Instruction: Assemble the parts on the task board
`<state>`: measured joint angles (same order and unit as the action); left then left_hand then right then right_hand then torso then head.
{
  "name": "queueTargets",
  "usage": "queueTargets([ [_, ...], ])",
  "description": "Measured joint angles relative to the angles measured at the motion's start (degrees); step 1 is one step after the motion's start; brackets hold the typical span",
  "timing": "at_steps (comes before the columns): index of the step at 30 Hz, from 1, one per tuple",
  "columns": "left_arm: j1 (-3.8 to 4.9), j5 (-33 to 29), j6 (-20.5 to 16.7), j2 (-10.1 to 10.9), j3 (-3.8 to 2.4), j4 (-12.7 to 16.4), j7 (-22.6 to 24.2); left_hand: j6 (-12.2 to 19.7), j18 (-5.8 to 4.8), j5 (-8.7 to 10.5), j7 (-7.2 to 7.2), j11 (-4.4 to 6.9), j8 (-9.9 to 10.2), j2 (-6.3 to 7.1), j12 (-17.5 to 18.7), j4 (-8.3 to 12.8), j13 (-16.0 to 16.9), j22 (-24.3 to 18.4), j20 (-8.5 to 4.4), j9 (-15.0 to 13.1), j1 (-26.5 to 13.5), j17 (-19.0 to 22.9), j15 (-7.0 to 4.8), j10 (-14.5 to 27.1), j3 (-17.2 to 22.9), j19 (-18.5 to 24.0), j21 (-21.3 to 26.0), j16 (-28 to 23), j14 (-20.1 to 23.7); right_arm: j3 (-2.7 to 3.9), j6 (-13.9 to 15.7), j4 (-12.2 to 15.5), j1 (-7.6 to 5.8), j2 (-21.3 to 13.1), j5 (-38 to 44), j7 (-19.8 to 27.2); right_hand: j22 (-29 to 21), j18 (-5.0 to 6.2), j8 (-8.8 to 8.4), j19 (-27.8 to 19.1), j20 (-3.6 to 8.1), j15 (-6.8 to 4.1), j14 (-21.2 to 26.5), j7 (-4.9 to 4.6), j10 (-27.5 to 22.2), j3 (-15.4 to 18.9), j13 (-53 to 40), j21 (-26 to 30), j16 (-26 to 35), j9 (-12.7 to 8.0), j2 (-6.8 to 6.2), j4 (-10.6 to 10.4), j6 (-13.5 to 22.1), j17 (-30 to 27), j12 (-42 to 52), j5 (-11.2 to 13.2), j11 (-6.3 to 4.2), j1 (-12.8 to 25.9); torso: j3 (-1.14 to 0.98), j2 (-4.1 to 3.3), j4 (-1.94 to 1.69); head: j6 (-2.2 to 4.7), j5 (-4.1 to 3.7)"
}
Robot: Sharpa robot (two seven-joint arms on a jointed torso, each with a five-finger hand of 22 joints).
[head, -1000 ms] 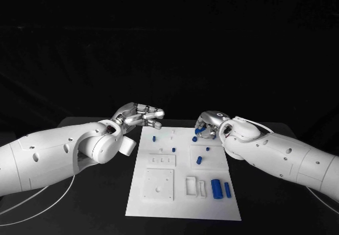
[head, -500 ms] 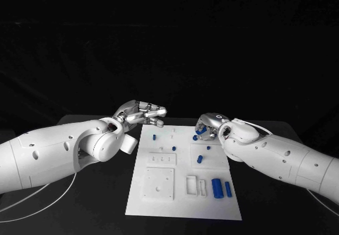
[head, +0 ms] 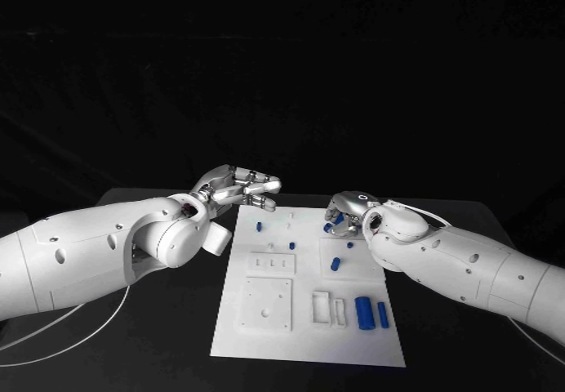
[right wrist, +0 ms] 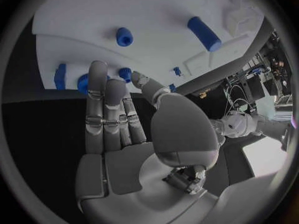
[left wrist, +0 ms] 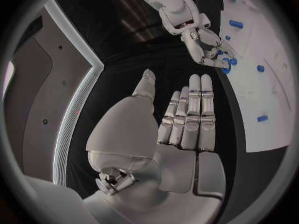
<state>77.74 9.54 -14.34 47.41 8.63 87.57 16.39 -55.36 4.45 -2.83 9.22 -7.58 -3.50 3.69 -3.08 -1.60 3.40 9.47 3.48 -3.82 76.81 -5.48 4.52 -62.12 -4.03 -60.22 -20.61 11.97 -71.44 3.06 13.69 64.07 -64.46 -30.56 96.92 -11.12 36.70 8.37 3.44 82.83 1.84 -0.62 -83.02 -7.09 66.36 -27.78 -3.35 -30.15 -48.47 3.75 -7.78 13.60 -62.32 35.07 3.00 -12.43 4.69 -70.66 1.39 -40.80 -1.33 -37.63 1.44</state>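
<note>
- Task board [head: 304, 327]: white plate lying flat mid-table, long axis running away from the robot, with raised white blocks in its near half.
- Parts on the board: two blue cylinders [head: 364, 312] side by side near the near-right corner; one short blue piece [head: 335, 263] lying in the right-hand recess; small blue pegs [head: 258, 231] standing nearer the far end (exact seating too small to tell).
- Blue part [head: 337, 219] at the far right edge of the board, right beside the right hand's fingertips; seen in the right wrist view as a rounded blue piece [right wrist: 83, 83] partly behind one fingertip. Cannot tell whether gripped or merely touched.
- Right hand [head: 349, 209]: lowered over the board's far right corner, fingers [right wrist: 97, 92] curled close together and reaching to the board's edge, thumb set a little apart (grip on the blue part not resolvable).
- Left hand [head: 242, 189]: raised above the table just beyond the board's far left corner, holding nothing; fingers [left wrist: 194, 109] extended straight and lying side by side, thumb apart from them.
- Black table [head: 153, 327]: under the board, visible on both sides.
</note>
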Motion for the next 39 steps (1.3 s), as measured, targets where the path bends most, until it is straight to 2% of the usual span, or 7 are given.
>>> queueTargets([
  [5,0.36,0.0,0.0,0.0,0.0,0.0,-0.1,0.2,-0.01,0.0,0.19,0.0,0.0,0.0,0.0,0.0,0.0,-0.1,-0.2,0.0,0.0,0.0,0.0,0.0,0.0,-0.2,0.0,0.0,0.0,-0.07,-0.3,-0.1,0.2,0.2,0.2,-0.1,1.2,-0.07,0.0,-0.2,0.22,-0.21,0.2,0.32,1.0,-0.7,0.0,0.0,0.0,0.0,0.0,0.2,-0.4,0.0,0.0,0.1,-0.25,0.0,-0.03,-0.11,-0.01,-0.1,0.12],
  [13,0.75,0.0,0.1,-0.1,0.0,-0.2,-0.3,0.2,-0.01,0.0,0.19,0.0,0.0,0.0,0.0,0.0,0.0,0.0,-0.2,0.0,0.0,0.0,0.0,0.0,0.0,-0.2,0.0,0.0,0.0,-0.12,-0.6,-0.2,0.33,0.6,0.7,-0.2,2.8,-0.44,0.0,-0.5,0.53,-0.42,0.4,0.65,3.4,-2.7,0.0,-0.7,0.0,0.1,0.02,0.3,-2.1,0.0,0.0,1.8,-0.9,0.0,0.03,-0.39,0.14,-0.18,0.28],
  [17,0.8,0.0,0.2,-0.2,0.0,-0.3,-0.4,0.2,-0.01,0.0,0.19,0.0,0.0,0.0,0.0,0.0,0.0,0.0,-0.2,0.0,0.0,0.0,0.0,0.0,0.0,-0.2,0.0,0.0,0.0,-0.12,-0.8,-0.3,0.38,0.6,0.9,-0.3,3.6,-0.54,0.0,-0.7,0.71,-0.63,0.2,0.93,4.4,-3.5,0.0,-0.7,0.0,0.1,0.66,0.3,-2.8,0.0,0.0,3.3,-1.22,0.0,0.1,-0.46,0.1,-0.14,0.24],
  [26,0.91,0.0,0.4,-0.3,0.0,-0.3,-0.5,0.2,-0.01,0.0,0.2,0.0,0.0,0.0,0.0,0.0,0.0,-0.1,-0.2,0.0,0.0,0.0,0.0,0.0,0.0,-0.2,0.0,0.0,0.0,-0.11,-0.8,-0.3,0.35,0.8,1.5,-0.8,5.3,-0.98,-0.03,-1.0,1.37,-1.33,0.5,1.48,6.8,-5.0,-0.1,-1.0,-0.2,0.1,1.77,0.4,-5.4,0.4,0.0,5.8,-2.04,-0.7,0.1,-0.56,-0.02,-0.2,0.24],
  [32,0.94,0.0,0.6,-0.3,0.0,-0.4,-0.6,0.2,-0.01,0.0,0.19,-0.2,0.0,0.0,0.0,0.0,0.0,-0.1,-0.2,0.0,0.0,-0.1,0.0,0.2,0.0,-0.2,0.0,0.0,0.0,-0.11,-0.5,-0.5,0.36,1.0,2.0,-1.3,7.1,-1.33,-0.19,-1.2,1.65,-1.52,0.3,1.64,7.2,-5.0,-0.1,-1.3,-0.5,0.1,1.99,0.4,-5.9,0.6,0.0,5.8,-2.04,-0.6,0.1,-0.59,-0.03,-0.23,0.35],
  [35,0.95,0.0,0.7,-0.4,0.0,-0.6,-0.7,0.2,-0.01,0.0,0.19,-0.2,0.0,-0.1,0.0,0.1,0.0,-0.1,-0.2,0.0,0.1,-0.1,0.0,0.2,-0.1,-0.2,0.0,0.0,0.0,-0.11,-0.1,-0.6,0.36,0.9,2.2,-1.6,7.5,-1.36,-0.12,-1.1,1.77,-1.52,0.3,1.81,7.4,-4.6,-0.1,-1.3,-0.5,0.1,2.23,-0.1,-6.4,0.7,0.0,4.3,-2.24,-0.3,0.1,-0.59,-0.01,-0.15,0.4],
  [39,0.97,0.0,0.8,-0.6,0.0,-0.9,-0.8,0.2,-0.01,0.0,0.19,-0.2,0.0,-0.24,0.0,0.2,0.0,-0.1,-0.2,0.0,0.2,-0.1,0.0,0.2,-0.2,-0.2,0.0,0.0,0.0,-0.16,0.3,0.1,0.36,0.4,2.5,-2.3,7.7,-1.37,0.04,-1.0,1.87,-1.72,0.5,1.91,7.6,-4.6,-0.1,-1.2,-0.5,0.1,2.38,-0.3,-6.6,0.7,0.0,4.1,-2.45,-0.2,0.1,-0.57,-0.02,-0.02,0.53],
])
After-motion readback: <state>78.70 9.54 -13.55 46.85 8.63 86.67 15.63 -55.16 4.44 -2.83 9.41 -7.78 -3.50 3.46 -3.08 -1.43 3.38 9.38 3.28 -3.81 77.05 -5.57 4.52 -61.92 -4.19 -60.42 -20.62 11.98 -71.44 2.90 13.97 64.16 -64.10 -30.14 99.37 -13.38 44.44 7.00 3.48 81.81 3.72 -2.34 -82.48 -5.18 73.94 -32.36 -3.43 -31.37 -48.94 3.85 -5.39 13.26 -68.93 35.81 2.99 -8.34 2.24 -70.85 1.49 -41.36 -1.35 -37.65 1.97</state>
